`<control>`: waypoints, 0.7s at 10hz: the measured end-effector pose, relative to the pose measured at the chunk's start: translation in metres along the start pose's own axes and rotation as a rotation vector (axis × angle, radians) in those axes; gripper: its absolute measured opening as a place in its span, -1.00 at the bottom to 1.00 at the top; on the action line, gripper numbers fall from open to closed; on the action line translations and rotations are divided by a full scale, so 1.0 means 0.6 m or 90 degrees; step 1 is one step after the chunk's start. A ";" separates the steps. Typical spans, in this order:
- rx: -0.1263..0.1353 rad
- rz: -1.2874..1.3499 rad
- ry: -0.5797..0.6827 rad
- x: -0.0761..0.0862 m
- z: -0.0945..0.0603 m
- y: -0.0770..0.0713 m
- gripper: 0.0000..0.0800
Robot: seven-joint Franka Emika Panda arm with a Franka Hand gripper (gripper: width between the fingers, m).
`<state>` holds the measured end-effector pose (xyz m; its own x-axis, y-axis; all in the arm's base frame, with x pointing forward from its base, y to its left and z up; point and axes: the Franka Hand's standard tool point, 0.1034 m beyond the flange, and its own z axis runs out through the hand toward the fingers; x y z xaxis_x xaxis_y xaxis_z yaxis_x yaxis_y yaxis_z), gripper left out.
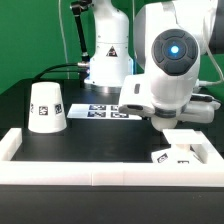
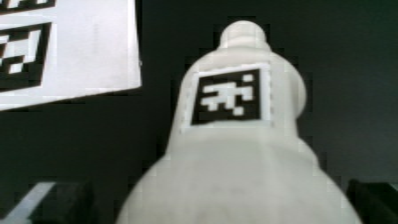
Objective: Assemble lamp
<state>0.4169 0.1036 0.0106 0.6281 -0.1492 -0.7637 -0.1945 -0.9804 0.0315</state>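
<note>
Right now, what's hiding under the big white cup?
The shade stands wide end down on the black table. Only its outside wall shows; whatever is under it, if anything, is covered.

Clear lane on the table [image 1: 100, 135] between shade [image 1: 47, 107] and arm [image 1: 170, 65]. Border rail [image 1: 100, 172] walls the near edge and the exterior view's left side. Base [image 1: 185, 148] sits in the rail corner at the exterior view's right, probably little room around it. Wrist view: bulb [image 2: 231, 130] blocks straight ahead; marker board [image 2: 54, 50] lies flat beside it, dark table gap between.
</note>
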 end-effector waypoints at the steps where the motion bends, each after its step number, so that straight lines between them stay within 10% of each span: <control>1: -0.001 0.001 0.000 0.000 0.005 0.001 0.75; 7: 0.002 0.000 0.007 0.004 0.002 0.001 0.44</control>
<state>0.4175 0.1026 0.0078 0.6361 -0.1510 -0.7567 -0.1966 -0.9800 0.0302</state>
